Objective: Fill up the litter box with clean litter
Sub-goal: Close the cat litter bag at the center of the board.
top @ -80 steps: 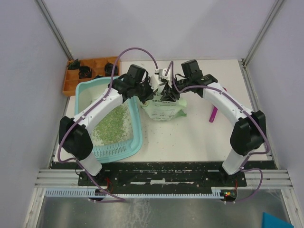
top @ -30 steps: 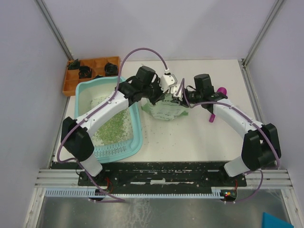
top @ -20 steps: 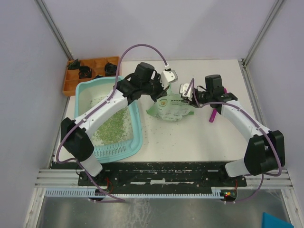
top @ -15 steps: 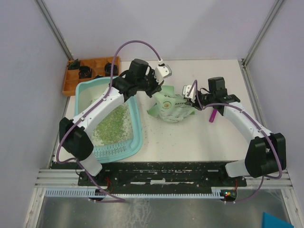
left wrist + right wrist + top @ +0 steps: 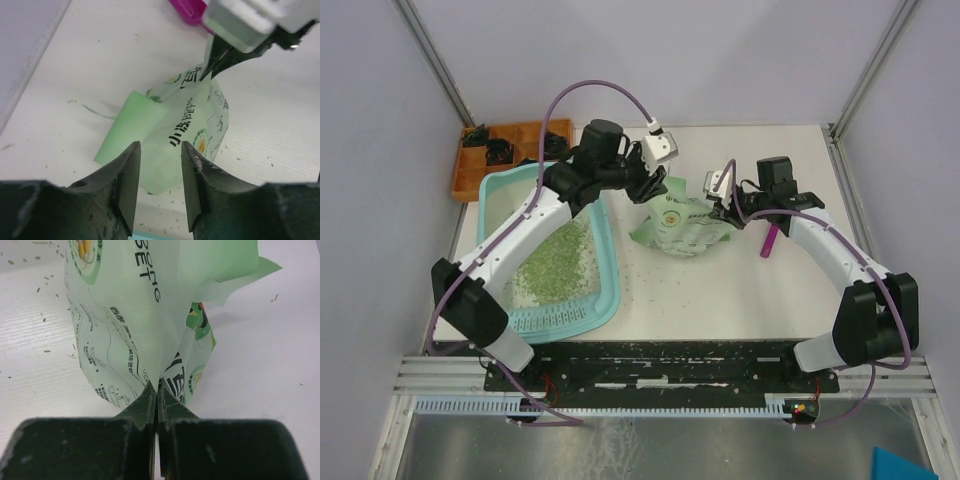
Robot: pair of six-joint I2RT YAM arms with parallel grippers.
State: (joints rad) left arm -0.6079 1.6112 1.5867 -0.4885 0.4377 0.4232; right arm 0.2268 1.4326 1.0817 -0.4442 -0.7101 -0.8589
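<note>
The light-teal litter box stands at the left of the table, with green clean litter spread over part of its floor. A pale green printed bag slumps on the table to its right. My left gripper hovers by the bag's left top, open, with nothing between its fingers; in the left wrist view the bag lies beyond the gripper. My right gripper is shut on the bag's edge and also shows as the right gripper in the left wrist view.
An orange compartment tray with black parts sits at the back left, behind the litter box. A magenta scoop lies right of the bag, under my right arm. Stray granules dot the table in front of the bag.
My left gripper has let go of the bag, opened and risen. The bag still slumps on the table, with my right gripper now shut on it.
</note>
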